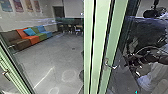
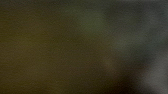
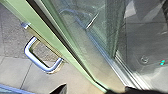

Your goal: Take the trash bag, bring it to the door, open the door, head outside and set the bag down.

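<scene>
The left pincer's hold could not be told, nor where the trash bag was. Near the right pincer [image 3: 96,90], its grip equally unclear, a metal handle [image 3: 37,63] stood beside the door's green frame [image 3: 48,37]; a wide turn might have snagged the arm or knocked the glass [image 3: 82,42] beyond.

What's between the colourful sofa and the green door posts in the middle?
Mostly grey floor, with a small dark spot on it. It shows in the head view, between sofa and posts.
</scene>
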Robot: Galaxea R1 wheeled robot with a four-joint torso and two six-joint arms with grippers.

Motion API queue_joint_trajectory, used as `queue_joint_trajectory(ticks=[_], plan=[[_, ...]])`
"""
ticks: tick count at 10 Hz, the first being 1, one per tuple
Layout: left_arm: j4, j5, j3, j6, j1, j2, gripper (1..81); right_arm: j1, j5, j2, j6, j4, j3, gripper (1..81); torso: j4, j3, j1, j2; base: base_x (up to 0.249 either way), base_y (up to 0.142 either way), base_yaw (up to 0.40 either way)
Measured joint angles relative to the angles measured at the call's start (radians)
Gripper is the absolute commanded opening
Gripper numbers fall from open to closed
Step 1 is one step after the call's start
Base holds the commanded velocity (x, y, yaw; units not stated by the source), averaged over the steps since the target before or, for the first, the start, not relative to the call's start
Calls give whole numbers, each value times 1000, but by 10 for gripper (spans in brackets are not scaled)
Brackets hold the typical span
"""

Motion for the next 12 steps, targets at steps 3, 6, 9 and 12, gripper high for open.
queue_joint_trajectory(ticks=[3,6,9,12], plan=[[0,3,0,2,3,2,10,14,-53,-9,-3,-115,29,811,0,16,1,0,0,0,0],[0,7,0,2,11,2,10,20,-74,-40,-8,-137,30,811,0,55,0,0,0,0,0],[0,6,0,2,14,2,10,22,-130,-71,-14,-224,52,811,0,54,0,1,0,0,0],[0,7,0,2,17,2,10,41,-179,-93,-15,-257,58,811,-29,54,0,1,0,0,0]])
